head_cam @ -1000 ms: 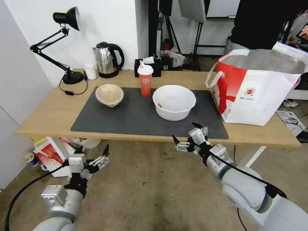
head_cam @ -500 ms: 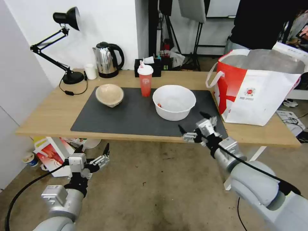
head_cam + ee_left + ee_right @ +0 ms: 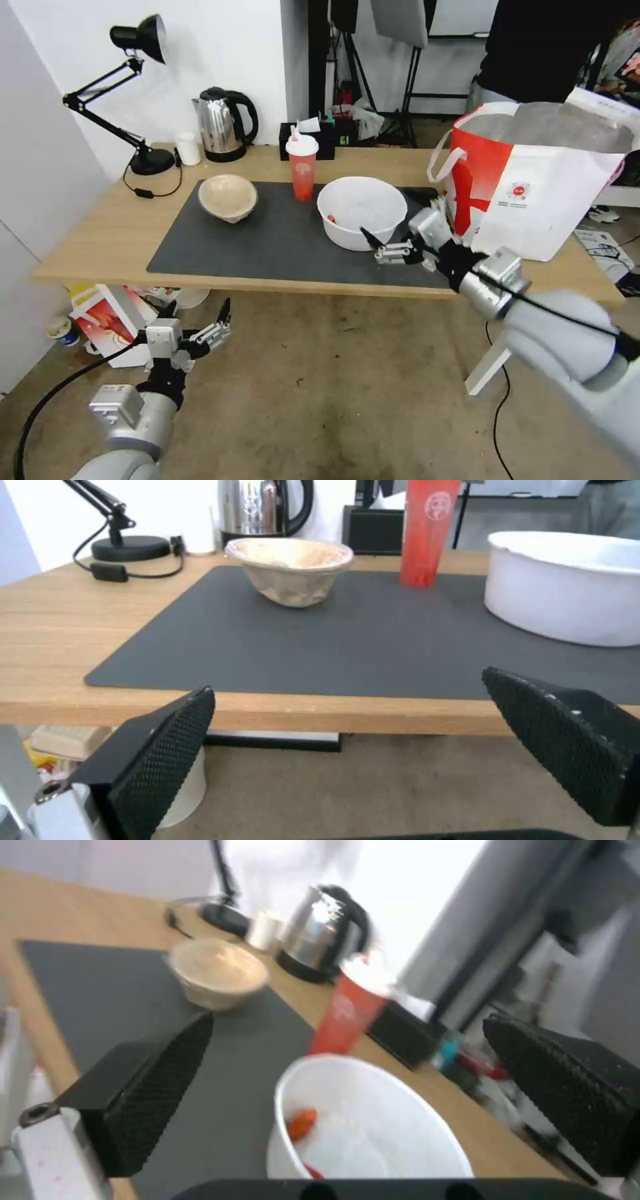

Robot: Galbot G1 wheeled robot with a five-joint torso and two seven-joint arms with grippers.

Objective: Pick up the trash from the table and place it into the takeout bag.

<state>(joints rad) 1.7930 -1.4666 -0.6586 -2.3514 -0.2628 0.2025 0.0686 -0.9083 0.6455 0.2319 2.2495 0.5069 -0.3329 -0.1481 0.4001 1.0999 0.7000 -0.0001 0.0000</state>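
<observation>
The left gripper (image 3: 200, 320) is held in front of the table (image 3: 100, 247), a little above the height of its top, fingers spread wide with nothing between them. The right gripper (image 3: 400, 230) is raised high in front of the white bowl (image 3: 362, 212), about over the table's near edge; its fingers are spread wide, both tips well above and short of the bowl, and it holds nothing. From the right wrist, the white bowl (image 3: 360, 1130) lies ahead and below between the open fingers, with small orange scraps inside. The white bowl stands on the mat's right part. The red cup (image 3: 302, 167) stands upright behind it to the left, at the mat's far edge. The beige bowl (image 3: 228, 197) sits on the mat's left part, well apart from both. The bag stands open at the table's right end, silvery lining showing. At the far left edge stand a kettle (image 3: 223, 125), a small white cup (image 3: 188, 148) and a desk lamp (image 3: 133, 87).
</observation>
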